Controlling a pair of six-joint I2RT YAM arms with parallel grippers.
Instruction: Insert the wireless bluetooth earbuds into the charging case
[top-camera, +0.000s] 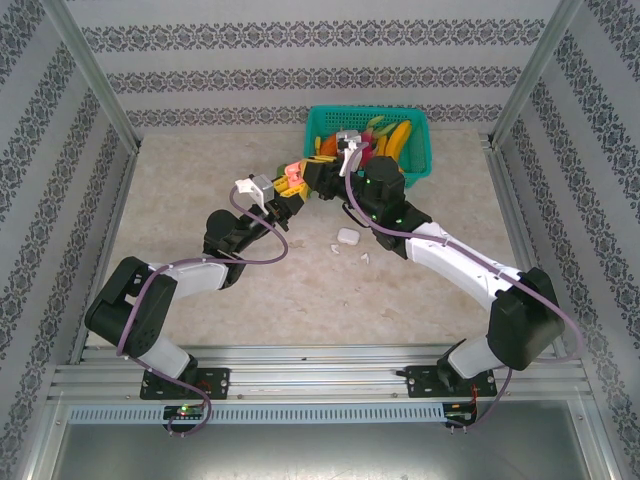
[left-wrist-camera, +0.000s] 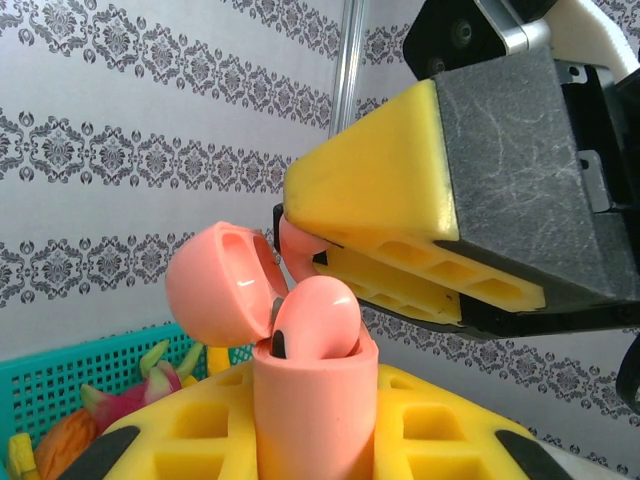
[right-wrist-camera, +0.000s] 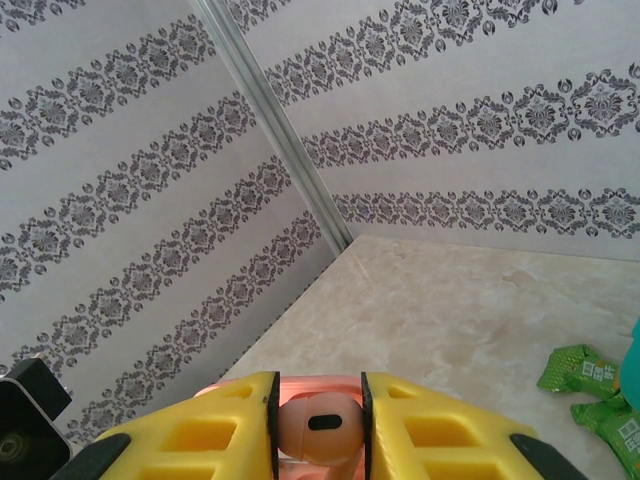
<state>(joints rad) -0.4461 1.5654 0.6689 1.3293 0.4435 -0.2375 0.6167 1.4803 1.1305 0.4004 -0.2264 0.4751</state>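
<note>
My left gripper (left-wrist-camera: 315, 440) is shut on the salmon-pink charging case (left-wrist-camera: 315, 400), holding it upright above the table with its lid (left-wrist-camera: 220, 285) swung open to the left. One pink earbud (left-wrist-camera: 318, 315) sits in the case's mouth. Right above it, my right gripper (right-wrist-camera: 318, 415) is shut on a second pink earbud (right-wrist-camera: 318, 428), whose tip (left-wrist-camera: 297, 248) pokes out below the yellow fingers (left-wrist-camera: 380, 190). In the top view both grippers meet at the pink case (top-camera: 293, 178). A white case (top-camera: 347, 237) and two white earbuds (top-camera: 337, 249) (top-camera: 365, 258) lie on the table.
A teal basket (top-camera: 421, 152) full of toy fruit stands at the back, just behind the right arm. Green packets (right-wrist-camera: 580, 372) lie on the table at the right of the right wrist view. Patterned walls and metal posts enclose the table.
</note>
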